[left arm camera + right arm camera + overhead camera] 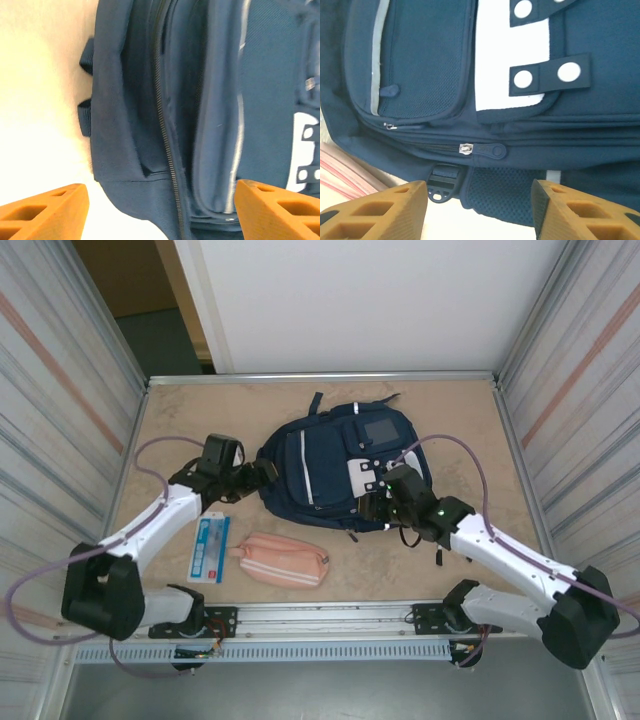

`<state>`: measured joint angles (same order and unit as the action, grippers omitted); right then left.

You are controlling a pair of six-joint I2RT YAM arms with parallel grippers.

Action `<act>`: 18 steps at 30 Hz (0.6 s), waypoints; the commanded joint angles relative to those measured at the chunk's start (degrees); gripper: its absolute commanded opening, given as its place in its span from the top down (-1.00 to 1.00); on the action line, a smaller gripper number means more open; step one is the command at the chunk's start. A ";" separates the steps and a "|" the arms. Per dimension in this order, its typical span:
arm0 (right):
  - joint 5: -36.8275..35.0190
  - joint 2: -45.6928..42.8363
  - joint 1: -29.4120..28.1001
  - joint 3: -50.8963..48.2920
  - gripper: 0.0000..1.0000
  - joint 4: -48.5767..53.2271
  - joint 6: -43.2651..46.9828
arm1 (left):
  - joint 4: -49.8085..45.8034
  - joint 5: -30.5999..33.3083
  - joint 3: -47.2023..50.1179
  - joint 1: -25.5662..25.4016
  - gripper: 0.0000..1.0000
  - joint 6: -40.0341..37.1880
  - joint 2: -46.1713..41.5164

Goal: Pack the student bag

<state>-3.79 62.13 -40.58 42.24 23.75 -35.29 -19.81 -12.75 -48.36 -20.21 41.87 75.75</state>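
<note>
Nearest, on the beige bench (470,430): flat blue-and-white packet (209,548) just beside pink fabric pencil pouch (285,560). Farther in, left hand (262,473) and right hand (377,502), both released (orange fingers (45,212) spread wide apart), flanking large navy-blue fabric backpack (325,455) lying flat mid-bench.

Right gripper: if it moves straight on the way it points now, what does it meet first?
Most likely the student bag: the right gripper, jaws open, faces its mesh pocket, next to the zipper pull. Nothing seems to lie between, though depth is unclear.
</note>
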 commanded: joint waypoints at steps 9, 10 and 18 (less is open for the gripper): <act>5.79 12.98 -1.27 6.15 -0.15 0.24 1.86 | 2.93 -3.29 1.17 -0.22 -0.22 -2.50 9.25; 6.23 14.15 -1.15 6.52 -0.15 0.41 1.77 | 2.84 -2.48 1.97 -0.48 -0.22 -1.98 8.64; 7.76 23.55 1.61 8.14 -0.12 -2.60 3.27 | 2.08 2.38 6.84 -4.07 -0.13 -1.98 6.15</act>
<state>2.33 83.09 -40.34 47.99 22.09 -33.80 -15.79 -12.91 -43.62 -23.70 40.45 82.56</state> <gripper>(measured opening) 0.564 0.568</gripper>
